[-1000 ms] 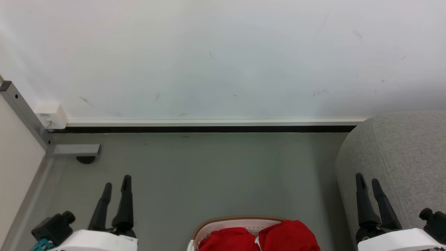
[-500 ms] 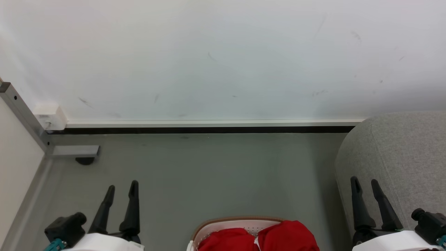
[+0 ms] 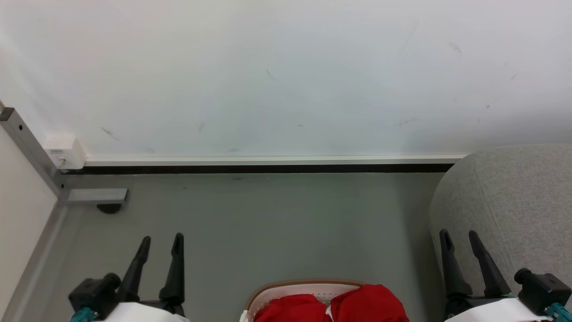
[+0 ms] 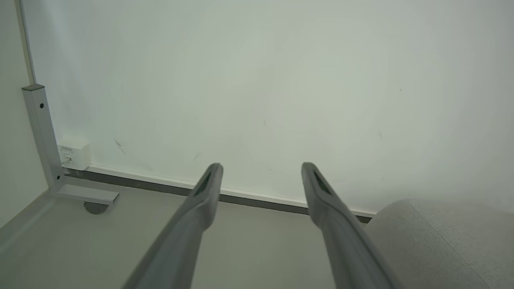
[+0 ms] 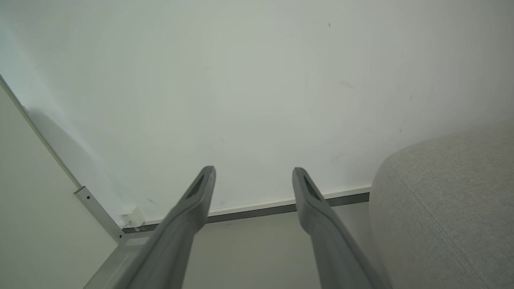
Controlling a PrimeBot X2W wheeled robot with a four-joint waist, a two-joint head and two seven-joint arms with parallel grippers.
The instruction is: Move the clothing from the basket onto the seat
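Note:
The white basket [image 3: 286,289] with a tan rim shows at the bottom centre of the head view, and red clothing [image 3: 330,306] is heaped inside it. The grey fabric seat [image 3: 514,205] stands at the right; its rounded corner also shows in the left wrist view [image 4: 437,241] and the right wrist view [image 5: 445,200]. My left gripper [image 3: 161,241] is open and empty over the floor, left of the basket. My right gripper [image 3: 458,238] is open and empty in front of the seat's edge. In the wrist views, both the left gripper [image 4: 261,168] and the right gripper [image 5: 253,172] point toward the wall.
A white wall with a dark baseboard [image 3: 268,168] runs across the back. At the left stand a grey metal post [image 3: 31,152] with a foot bar [image 3: 96,195] and a small white box [image 3: 65,152]. Grey floor [image 3: 268,223] lies between basket and wall.
Both grippers have drifted inward and slightly down in the head view, the left toward the right and the right toward the left. Both stay open. Basket and clothing are unmoved.

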